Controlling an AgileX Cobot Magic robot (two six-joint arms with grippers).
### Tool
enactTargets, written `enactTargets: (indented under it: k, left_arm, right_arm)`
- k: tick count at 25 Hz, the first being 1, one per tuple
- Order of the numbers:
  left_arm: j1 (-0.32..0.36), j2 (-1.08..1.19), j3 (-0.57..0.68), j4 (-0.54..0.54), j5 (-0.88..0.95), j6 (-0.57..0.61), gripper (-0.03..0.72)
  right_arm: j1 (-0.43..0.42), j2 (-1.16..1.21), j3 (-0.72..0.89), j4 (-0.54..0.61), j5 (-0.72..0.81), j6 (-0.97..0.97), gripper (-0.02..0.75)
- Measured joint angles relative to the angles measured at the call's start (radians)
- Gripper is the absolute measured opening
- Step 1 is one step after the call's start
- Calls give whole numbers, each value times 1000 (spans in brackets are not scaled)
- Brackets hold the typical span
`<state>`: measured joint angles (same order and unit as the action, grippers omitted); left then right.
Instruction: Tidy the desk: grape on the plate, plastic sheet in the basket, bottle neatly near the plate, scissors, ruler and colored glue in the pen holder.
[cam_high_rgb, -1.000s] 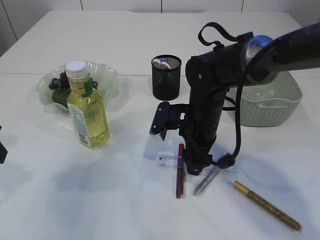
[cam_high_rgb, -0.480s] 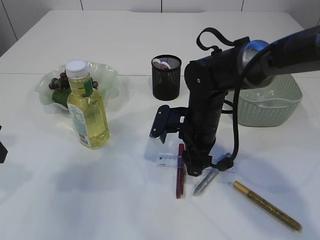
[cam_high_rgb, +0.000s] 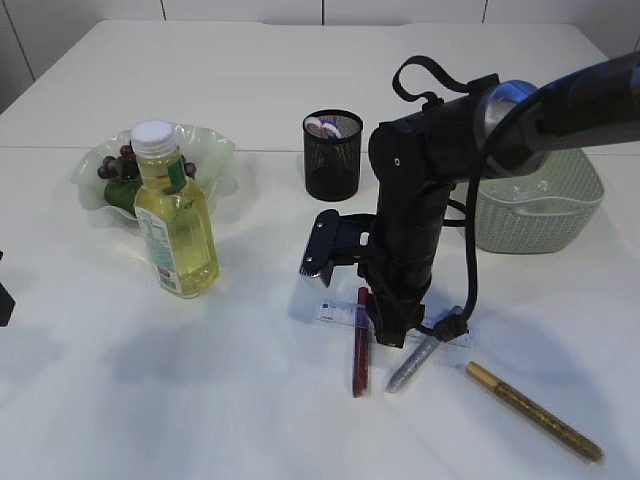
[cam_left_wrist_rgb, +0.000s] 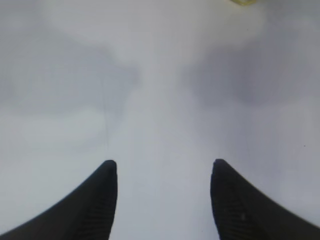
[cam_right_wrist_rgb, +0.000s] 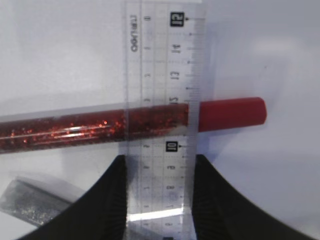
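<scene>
My right gripper (cam_high_rgb: 386, 335) points straight down at the table and its fingers (cam_right_wrist_rgb: 160, 167) press both long edges of the clear ruler (cam_right_wrist_rgb: 165, 75), which lies across the red glitter glue tube (cam_right_wrist_rgb: 90, 127). The ruler (cam_high_rgb: 335, 316) and the red tube (cam_high_rgb: 360, 345) show in the exterior view, with a silver glue tube (cam_high_rgb: 412, 362) and a gold one (cam_high_rgb: 533, 410) beside them. The black mesh pen holder (cam_high_rgb: 333, 160) has scissors handles (cam_high_rgb: 322, 125) in it. The bottle (cam_high_rgb: 176, 215) stands in front of the green plate (cam_high_rgb: 215, 150) with grapes (cam_high_rgb: 115, 165). My left gripper (cam_left_wrist_rgb: 162, 170) is open over bare table.
A green woven basket (cam_high_rgb: 545, 215) stands at the right behind my right arm, with something clear inside. The silver tube's end also shows in the right wrist view (cam_right_wrist_rgb: 35, 202). The table is white.
My right arm has come down a little and shifted slightly over the ruler. The bottle, plate, pen holder and glue tubes have not moved.
</scene>
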<state>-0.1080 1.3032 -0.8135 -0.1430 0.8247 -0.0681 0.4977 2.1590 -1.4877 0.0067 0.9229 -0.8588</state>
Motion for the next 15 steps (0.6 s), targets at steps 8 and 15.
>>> enactTargets:
  k: [8, 15]
  left_arm:
    - [0, 0, 0, 0, 0, 0, 434]
    - [0, 0, 0, 0, 0, 0, 434]
  right_arm:
    - [0, 0, 0, 9, 2, 0, 301]
    - [-16, -38, 0, 82, 4, 0, 300]
